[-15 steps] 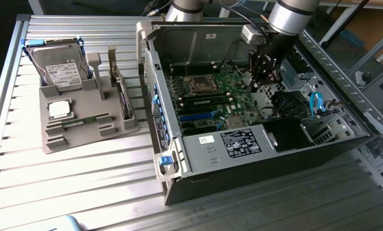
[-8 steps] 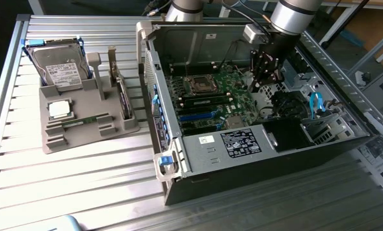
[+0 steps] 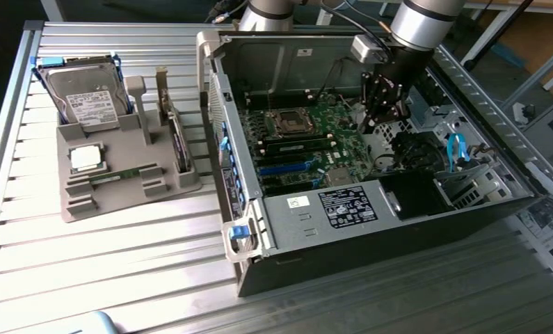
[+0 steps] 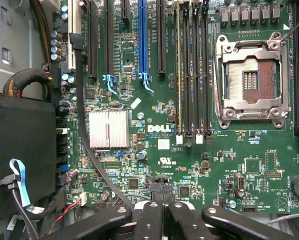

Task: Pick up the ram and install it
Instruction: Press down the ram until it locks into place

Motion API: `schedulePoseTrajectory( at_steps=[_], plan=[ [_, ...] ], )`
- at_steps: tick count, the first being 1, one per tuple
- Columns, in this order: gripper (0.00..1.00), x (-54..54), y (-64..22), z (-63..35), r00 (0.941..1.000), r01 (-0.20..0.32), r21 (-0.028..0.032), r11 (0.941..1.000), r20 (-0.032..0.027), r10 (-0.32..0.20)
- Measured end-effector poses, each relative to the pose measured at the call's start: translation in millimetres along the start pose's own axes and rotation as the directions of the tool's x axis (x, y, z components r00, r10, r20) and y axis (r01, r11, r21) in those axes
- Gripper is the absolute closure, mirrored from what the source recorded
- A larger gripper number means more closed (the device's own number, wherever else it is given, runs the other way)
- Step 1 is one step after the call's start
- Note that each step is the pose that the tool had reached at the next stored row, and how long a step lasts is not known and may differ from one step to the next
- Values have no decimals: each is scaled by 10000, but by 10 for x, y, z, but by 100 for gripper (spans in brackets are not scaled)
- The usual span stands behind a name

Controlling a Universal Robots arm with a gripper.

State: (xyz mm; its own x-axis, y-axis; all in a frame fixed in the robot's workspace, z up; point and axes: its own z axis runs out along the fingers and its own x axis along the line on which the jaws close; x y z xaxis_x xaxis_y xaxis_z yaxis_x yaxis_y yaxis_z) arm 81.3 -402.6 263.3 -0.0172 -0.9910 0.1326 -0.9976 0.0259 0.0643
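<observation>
Jaws closed on nothing over motherboard [image 4: 189, 165] inside computer case [image 3: 257, 62]; ram [image 3: 120, 175] lies in grey tray [image 3: 118, 142].

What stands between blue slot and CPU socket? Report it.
Wrist view: a black expansion slot and the memory slots lie between blue slot and CPU socket.

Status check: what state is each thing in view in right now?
end effector: shut, empty, above the motherboard
ram: lying in the gray holder, not installed
computer case: open, side panel off
processor socket: empty
hard drive: propped in the gray holder
</observation>
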Motion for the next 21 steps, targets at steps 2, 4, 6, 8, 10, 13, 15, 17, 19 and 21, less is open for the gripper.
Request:
schedulePoseTrajectory(
  at_steps=[2,4,6,8,10,13,15,17,19,21],
  plan=[
    [89,0,10,1,10000,0,0,10000,2,0],
    [89,1,28,2,10000,0,0,10000,0,0],
    [89,1,47,4,10000,0,0,10000,-7,0],
    [89,1,55,5,10000,-3,1,10000,-56,3],
    [89,1,64,7,10000,-6,1,10000,-91,6],
    [89,1,71,9,9999,-8,2,10000,-133,8],
    [89,1,72,10,9999,-9,3,10000,-155,9],
    [89,0,76,12,9998,-12,3,10000,-180,12],
    [89,1,76,12,9998,-12,3,10000,-194,12],
    [89,0,76,16,9998,-13,3,10000,-196,13]
  ],
)
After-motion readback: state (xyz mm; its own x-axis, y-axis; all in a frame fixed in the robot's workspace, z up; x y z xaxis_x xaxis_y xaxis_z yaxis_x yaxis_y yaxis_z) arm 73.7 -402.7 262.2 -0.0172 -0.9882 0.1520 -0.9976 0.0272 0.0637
